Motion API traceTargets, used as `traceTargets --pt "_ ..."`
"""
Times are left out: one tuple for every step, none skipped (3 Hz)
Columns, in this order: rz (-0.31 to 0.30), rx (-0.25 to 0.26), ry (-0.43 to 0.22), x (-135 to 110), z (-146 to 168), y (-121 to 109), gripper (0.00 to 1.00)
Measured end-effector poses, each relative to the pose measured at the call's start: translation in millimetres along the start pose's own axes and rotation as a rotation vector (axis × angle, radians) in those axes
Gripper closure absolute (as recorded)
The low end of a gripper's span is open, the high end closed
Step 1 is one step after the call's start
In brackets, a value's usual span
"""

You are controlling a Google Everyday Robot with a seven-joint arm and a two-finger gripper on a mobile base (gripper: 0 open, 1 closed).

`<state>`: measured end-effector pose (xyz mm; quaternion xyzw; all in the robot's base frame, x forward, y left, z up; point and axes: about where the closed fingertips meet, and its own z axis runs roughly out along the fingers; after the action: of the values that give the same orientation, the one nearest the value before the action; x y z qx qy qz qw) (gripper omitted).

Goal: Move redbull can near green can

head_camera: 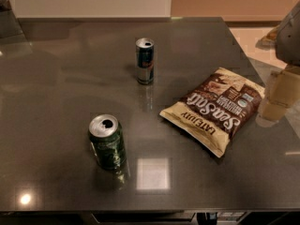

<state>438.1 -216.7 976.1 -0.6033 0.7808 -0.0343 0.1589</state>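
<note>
The redbull can (145, 61) is slim, blue and silver, and stands upright at the middle back of the dark table (56, 78). The green can (108, 142) is wider, dark green with pale mottling, and stands upright at the front left of centre. The two cans are well apart. My gripper (275, 102) is a pale shape at the right edge of the view, hanging above the table's right side next to the chip bag, far from both cans. It holds nothing that I can see.
A brown and cream chip bag (216, 108) lies flat right of centre, between the gripper and the cans. The table's right edge (248, 64) runs just behind the gripper, and the front edge lies close below the green can.
</note>
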Motion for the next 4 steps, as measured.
traceTargets --pt "0.0 0.0 0.0 0 0 0 0.0" --pt "0.009 -0.012 -0.005 -14 6 -15 0.0" --pt "0.011 -0.025 -0.031 -42 20 -39 0.0" --pt "0.01 -0.014 -0.062 -74 38 -67 0.0"
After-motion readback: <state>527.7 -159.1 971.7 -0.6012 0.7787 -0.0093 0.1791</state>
